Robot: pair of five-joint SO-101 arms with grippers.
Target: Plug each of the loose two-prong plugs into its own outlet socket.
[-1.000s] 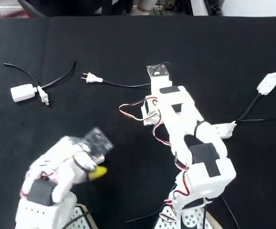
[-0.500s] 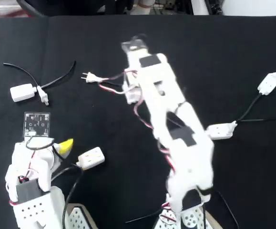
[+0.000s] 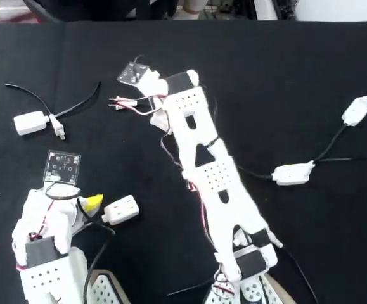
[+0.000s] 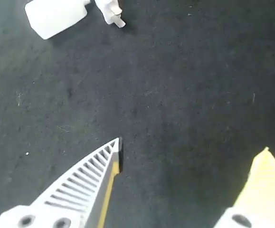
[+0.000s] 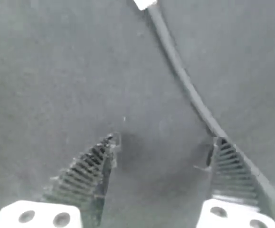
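Lining up the right gripper [image 5: 163, 142] on the loose two-prong plug [image 3: 115, 101] was the step in hand, by our read. Its jaws stood wide apart over the black mat [image 3: 284, 69], with the plug's cable [image 5: 184, 80] running ahead of them and down the outer side of the right finger. The plug lay upper centre-left in the high view, right at that arm's wrist. To do it well we'd have wanted the jaws moved up the cable onto the white plug body, centred, and closed on its flat sides so the prongs stay level; a grip on the cable would only let the plug swing. The plug looked like small hard moulded plastic with two thin prongs. The cable was thin, round, black and limp, the mat matte and faintly speckled, the fingers ribbed. The left gripper [image 4: 192, 149] was also spread and empty at lower left, one finger white, one yellow-tipped, with a blocky white socket [image 3: 120, 210] just beside it. Another socket [image 4: 54, 16] and a second plug [image 4: 111, 9] sat upper left, nearly touching.
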